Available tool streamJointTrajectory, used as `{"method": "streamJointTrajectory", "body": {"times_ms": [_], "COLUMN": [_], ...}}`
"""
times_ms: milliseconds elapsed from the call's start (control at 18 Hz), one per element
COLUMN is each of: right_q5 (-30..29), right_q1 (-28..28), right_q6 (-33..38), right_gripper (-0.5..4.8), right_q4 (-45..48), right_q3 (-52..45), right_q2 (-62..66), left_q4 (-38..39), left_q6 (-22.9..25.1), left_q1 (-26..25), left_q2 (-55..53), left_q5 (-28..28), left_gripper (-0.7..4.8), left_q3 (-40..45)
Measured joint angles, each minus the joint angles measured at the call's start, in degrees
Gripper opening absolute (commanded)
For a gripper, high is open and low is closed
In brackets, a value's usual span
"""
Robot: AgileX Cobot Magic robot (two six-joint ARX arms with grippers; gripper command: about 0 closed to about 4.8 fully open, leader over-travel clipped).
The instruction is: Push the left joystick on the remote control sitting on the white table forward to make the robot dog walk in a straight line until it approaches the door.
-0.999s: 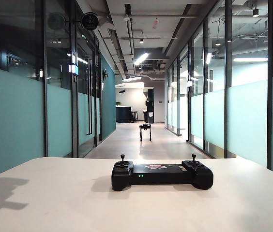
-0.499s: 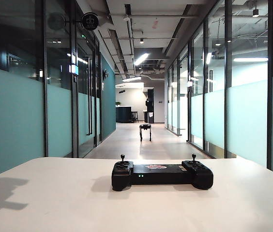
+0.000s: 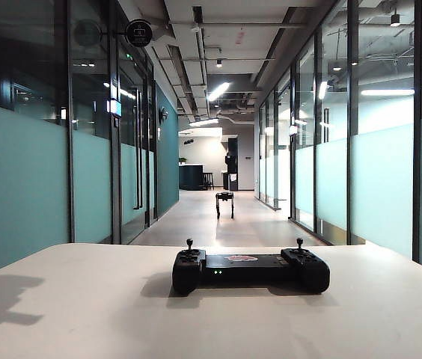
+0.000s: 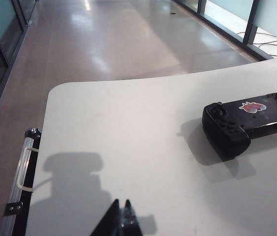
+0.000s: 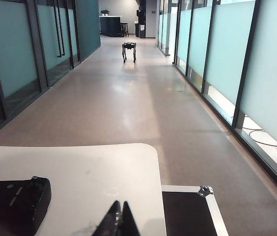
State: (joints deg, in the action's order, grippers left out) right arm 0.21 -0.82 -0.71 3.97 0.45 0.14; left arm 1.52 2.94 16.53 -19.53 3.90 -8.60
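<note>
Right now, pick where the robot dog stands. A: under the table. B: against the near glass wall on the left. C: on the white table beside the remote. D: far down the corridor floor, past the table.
D: the dog stands small on the corridor floor well beyond the table, while the remote sits alone on it, neither gripper touching it.

Remote control (image 3: pixel 250 271) rests on white table (image 3: pixel 84 314).
</note>
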Motion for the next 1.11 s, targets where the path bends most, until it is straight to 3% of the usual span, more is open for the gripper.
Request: {"method": "streamJointTrajectory", "body": {"times_ms": [388,444,666,777,1110], "right_q5": [0.0,0.0,0.0,0.0,0.0], "right_q1": [-0.02,0.0,0.0,0.0,0.0], "right_q6": [0.0,0.0,0.0,0.0,0.0], "right_gripper": [-0.05,-0.05,-0.05,-0.05,-0.05], "right_q4": [-0.02,-0.02,-0.02,-0.02,-0.42], "right_q3": [0.0,0.0,0.0,0.0,0.0], "right_q2": [0.0,0.0,0.0,0.0,0.0], "left_q4": [1.2,1.05,-0.13,-0.11,-0.5], "left_q6": [0.0,0.0,0.0,-0.11,-2.6], "left_q1": [-0.04,-0.94,-12.22,-13.75,-13.73], "left_q2": [2.93,5.46,13.9,19.1,19.41], "left_q5": [1.11,0.83,-8.72,-9.29,-7.98], "left_gripper": [-0.06,-0.06,-0.06,-0.06,-0.06], "left_q3": [0.07,0.07,1.44,4.24,8.5]}}
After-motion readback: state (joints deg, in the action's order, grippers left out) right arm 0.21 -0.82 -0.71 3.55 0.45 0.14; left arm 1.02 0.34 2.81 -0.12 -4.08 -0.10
